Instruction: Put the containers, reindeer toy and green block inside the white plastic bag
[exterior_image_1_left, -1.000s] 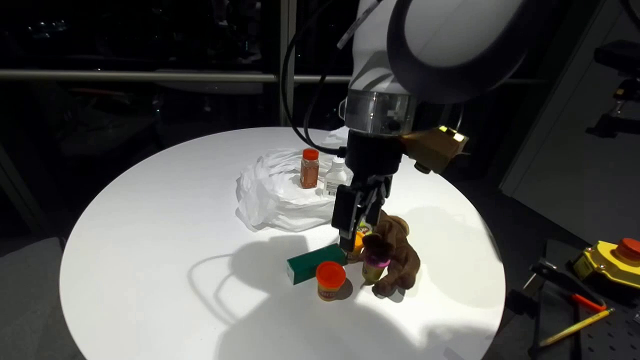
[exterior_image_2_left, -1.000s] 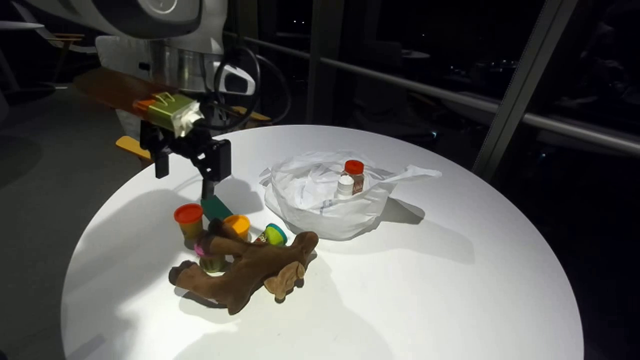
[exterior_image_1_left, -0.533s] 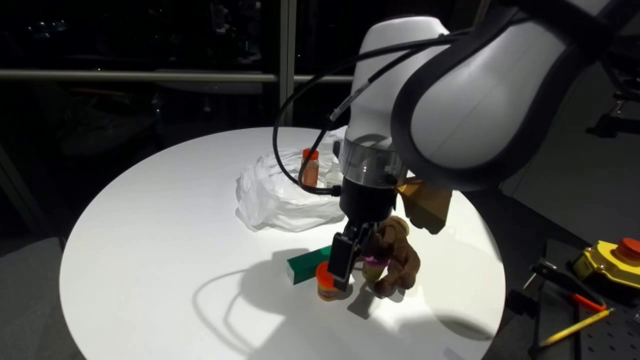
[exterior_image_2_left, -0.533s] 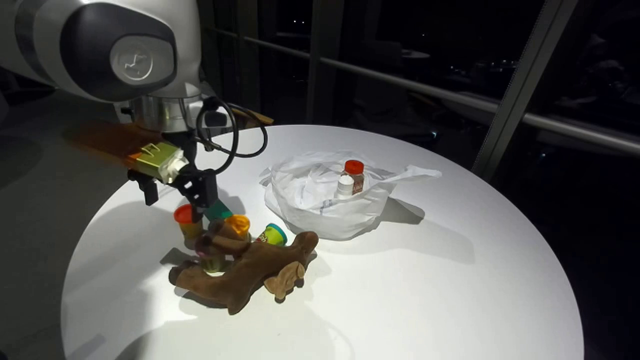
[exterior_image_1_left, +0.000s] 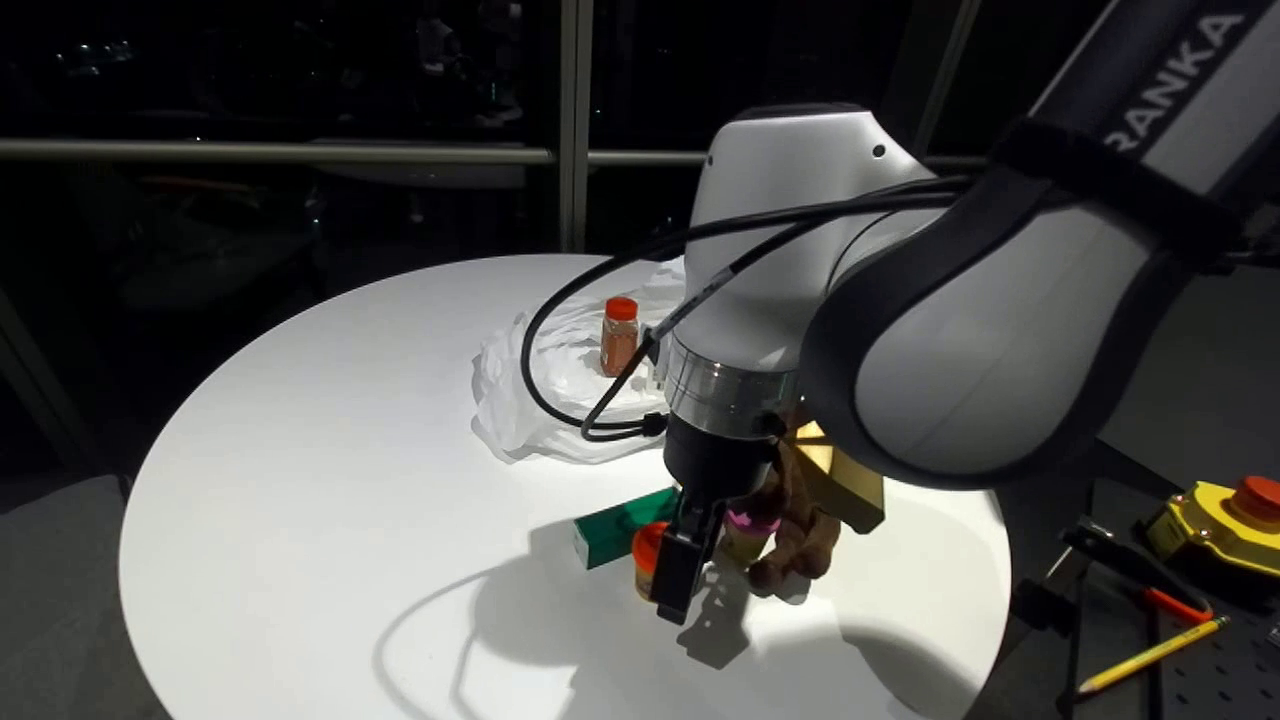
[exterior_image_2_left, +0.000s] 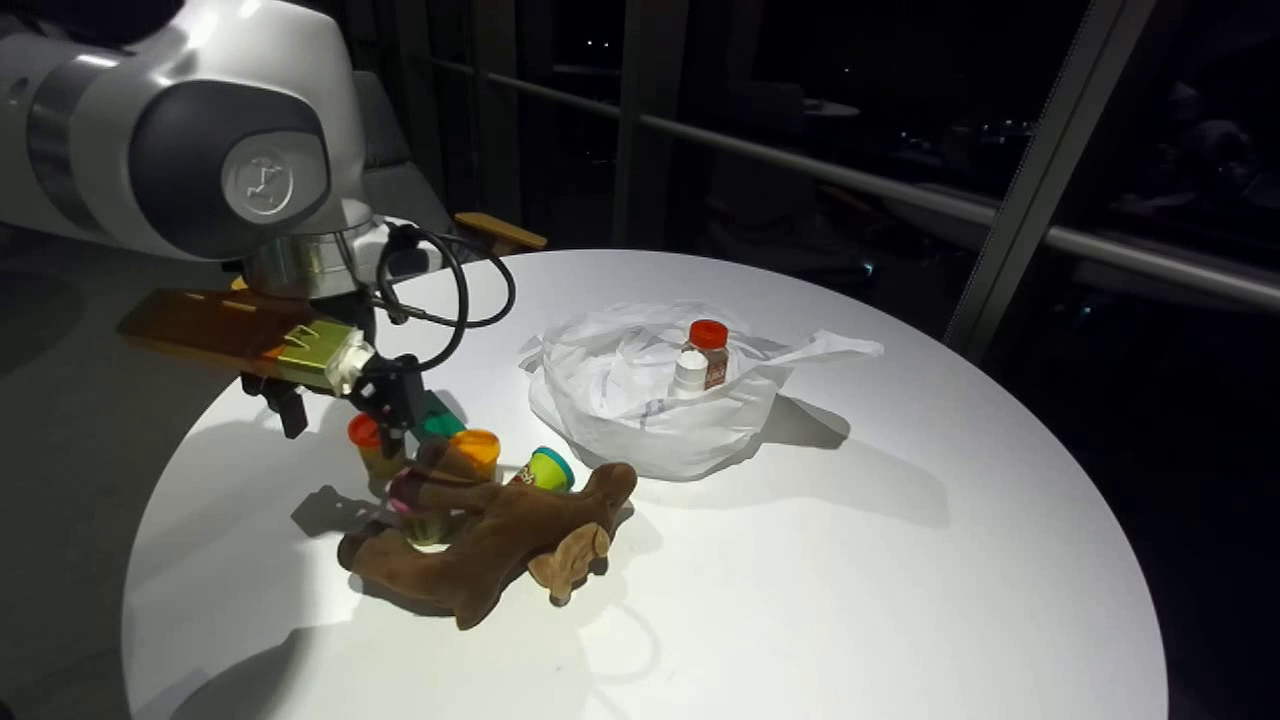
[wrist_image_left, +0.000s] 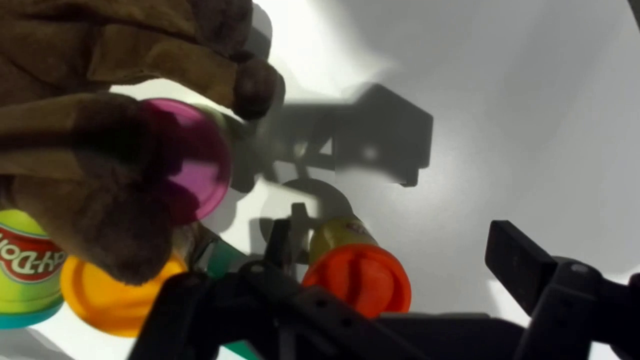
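Dark windows (exterior_image_2_left: 880, 110) up top, round white table (exterior_image_2_left: 900, 600) across the lower frame. White plastic bag (exterior_image_2_left: 640, 430) sits near centre in an exterior view, red-capped seasoning jar (exterior_image_2_left: 712, 350) and white bottle (exterior_image_2_left: 690, 373) in it; remaining task items are outside. Gripper (wrist_image_left: 395, 242) hangs low near the tubs, fingers well apart, nothing clamped. Likely target: red-lidded Play-Doh tub (wrist_image_left: 360, 275), upright, lower centre of the wrist view. Main risk: that tub crowds the finger at left of the wrist view rather than sitting midway, so a straight drop could land a fingertip on the lid, and a lopsided squeeze could shove it into the long green block (exterior_image_1_left: 615, 530) just beside it. Reindeer plush (exterior_image_2_left: 500, 540), lower left in an exterior view, has its legs over the pink-lidded tub (wrist_image_left: 205, 160); touching or not, can't tell. Hooking a leg with a finger could drag the toy and topple that tub. Orange-lidded tub (wrist_image_left: 110, 300) and teal-lidded tub (wrist_image_left: 30, 280) are packed at lower left of the wrist view; the teal one looks tipped and might roll if nudged. Bag looks thin and slumped, so an off-centre release later could catch the rim, fold it inward, or knock over the jar and bottle
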